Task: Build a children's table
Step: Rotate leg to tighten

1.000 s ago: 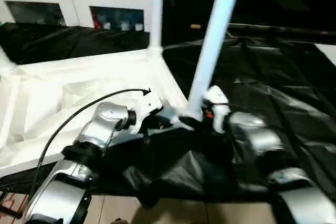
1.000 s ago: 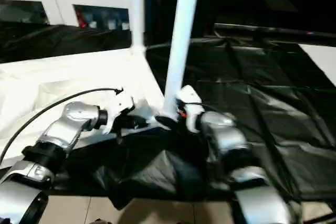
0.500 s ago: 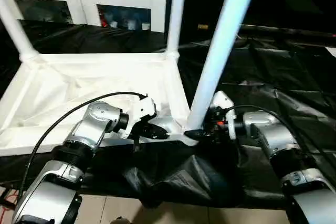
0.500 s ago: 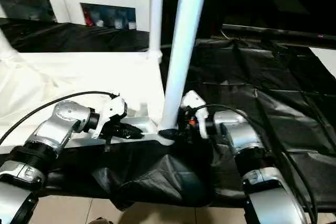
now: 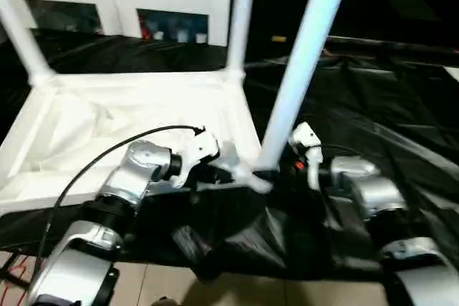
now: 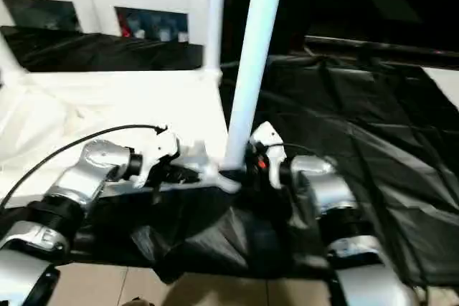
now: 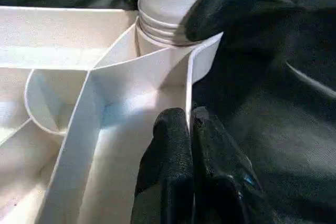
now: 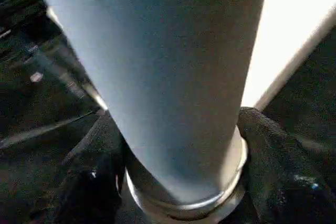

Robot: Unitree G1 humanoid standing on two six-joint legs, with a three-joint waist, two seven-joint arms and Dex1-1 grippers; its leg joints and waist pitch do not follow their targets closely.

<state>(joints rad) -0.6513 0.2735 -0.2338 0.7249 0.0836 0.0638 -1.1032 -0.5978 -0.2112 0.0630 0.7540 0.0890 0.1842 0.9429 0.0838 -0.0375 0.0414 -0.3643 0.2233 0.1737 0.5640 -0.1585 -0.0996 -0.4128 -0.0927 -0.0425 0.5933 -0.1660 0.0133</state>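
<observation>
Hands: left hand (image 7: 190, 156) is still clenching the tabletop's (image 5: 86, 127) thin rim by the corner; right hand (image 8: 173, 182) is closing in around the near leg's (image 5: 301, 55) base.
Change: those fingers are narrowing, so I'm guessing that leg's getting seated.
Table: lying upside down, all white, ribs showing, on the black sheet (image 5: 387, 105); three legs are standing up in their corner sockets.

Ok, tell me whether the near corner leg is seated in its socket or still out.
In. The leg stands upright in the tabletop's near corner socket; the left wrist view shows its ringed base inside the socket wall. How firmly: cannot tell.
</observation>
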